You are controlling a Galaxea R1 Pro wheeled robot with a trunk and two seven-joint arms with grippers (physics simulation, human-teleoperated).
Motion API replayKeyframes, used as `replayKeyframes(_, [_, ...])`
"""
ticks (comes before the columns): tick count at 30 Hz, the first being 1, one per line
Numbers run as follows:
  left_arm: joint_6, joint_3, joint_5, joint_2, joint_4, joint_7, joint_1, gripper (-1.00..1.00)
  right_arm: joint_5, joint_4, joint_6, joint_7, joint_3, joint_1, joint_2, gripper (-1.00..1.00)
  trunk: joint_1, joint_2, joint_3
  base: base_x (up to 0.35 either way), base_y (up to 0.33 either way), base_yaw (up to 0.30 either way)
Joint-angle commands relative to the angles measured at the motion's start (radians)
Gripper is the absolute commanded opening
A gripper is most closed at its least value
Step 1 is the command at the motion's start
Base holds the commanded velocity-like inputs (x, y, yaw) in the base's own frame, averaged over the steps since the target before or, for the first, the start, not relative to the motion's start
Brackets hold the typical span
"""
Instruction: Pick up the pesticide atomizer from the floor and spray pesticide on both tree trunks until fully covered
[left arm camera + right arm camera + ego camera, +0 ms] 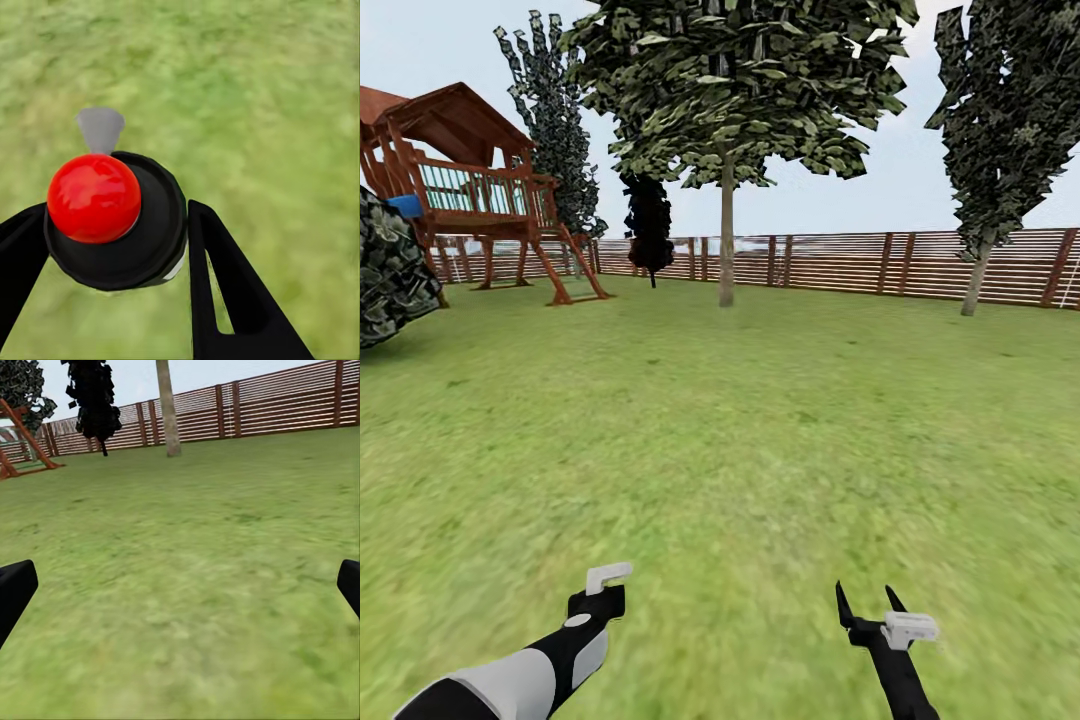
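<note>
Atomizer in hand, trees far ahead.
Left gripper (112, 247) jaws seemingly grip the pesticide atomizer (112, 225); right gripper (870, 600) released; nearer tree trunk (726, 240) stands ahead, well apart.

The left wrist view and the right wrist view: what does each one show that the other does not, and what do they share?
The left wrist view alone has the black sprayer with its red ball top, held between the left gripper's fingers.

The right wrist view alone has the wooden fence, a grey-brown tree trunk, a near-black cypress and the right gripper's spread fingertips with nothing between them.

Both have green grass.
</note>
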State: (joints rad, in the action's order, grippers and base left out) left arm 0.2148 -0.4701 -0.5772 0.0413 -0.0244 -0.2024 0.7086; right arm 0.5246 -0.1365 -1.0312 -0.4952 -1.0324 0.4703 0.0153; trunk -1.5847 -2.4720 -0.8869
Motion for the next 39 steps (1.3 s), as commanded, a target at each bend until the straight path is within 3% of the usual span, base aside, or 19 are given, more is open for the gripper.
replayKeyframes(1, [0.000, -0.001, 0.000, 0.000, 0.000, 0.000, 0.000, -1.00, 0.000, 0.000, 0.000, 0.000, 0.000, 0.000, 0.000, 1.00, 0.000, 0.000, 0.000, 0.337, 0.000, 0.000])
replayKeyframes(39, [0.000, -0.001, 0.000, 0.000, 0.000, 0.000, 0.000, -1.00, 0.000, 0.000, 0.000, 0.000, 0.000, 0.001, 0.000, 1.00, 0.000, 0.000, 0.000, 0.337, 0.000, 0.000])
